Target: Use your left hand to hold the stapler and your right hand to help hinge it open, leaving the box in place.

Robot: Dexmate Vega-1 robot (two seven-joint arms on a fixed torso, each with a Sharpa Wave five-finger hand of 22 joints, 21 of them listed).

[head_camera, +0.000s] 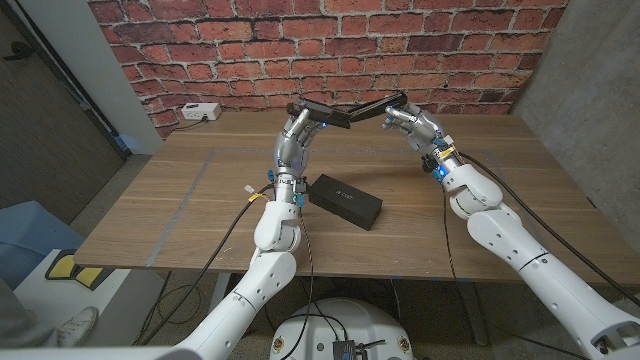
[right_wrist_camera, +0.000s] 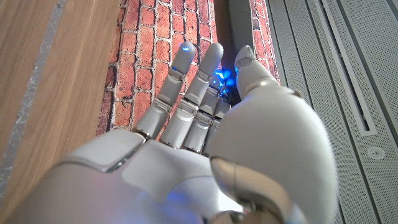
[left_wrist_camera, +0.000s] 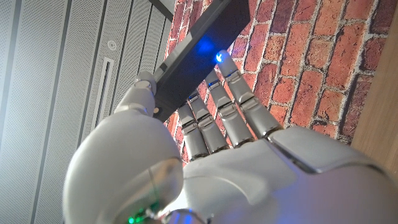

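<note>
Right now I have the stapler (head_camera: 345,112) lifted well above the desk (head_camera: 200,200), over its far half in front of the brick wall (head_camera: 200,50). My left robot hand (head_camera: 297,135) grips the stapler's base end, thumb on one side and fingers on the other, which the left wrist view confirms: the dark body (left_wrist_camera: 199,56) sits clamped between the thumb and the fingertips (left_wrist_camera: 224,68). My right robot hand (head_camera: 410,122) holds the other end, where the upper arm (head_camera: 375,106) angles up away from the base, so the stapler looks hinged partly apart. In the right wrist view its fingers (right_wrist_camera: 199,81) close around a dark bar. The black box (head_camera: 345,200) lies on the desk near the middle, well below both hands and touched by neither. A white device (head_camera: 200,112) sits at the desk's far left corner.
</note>
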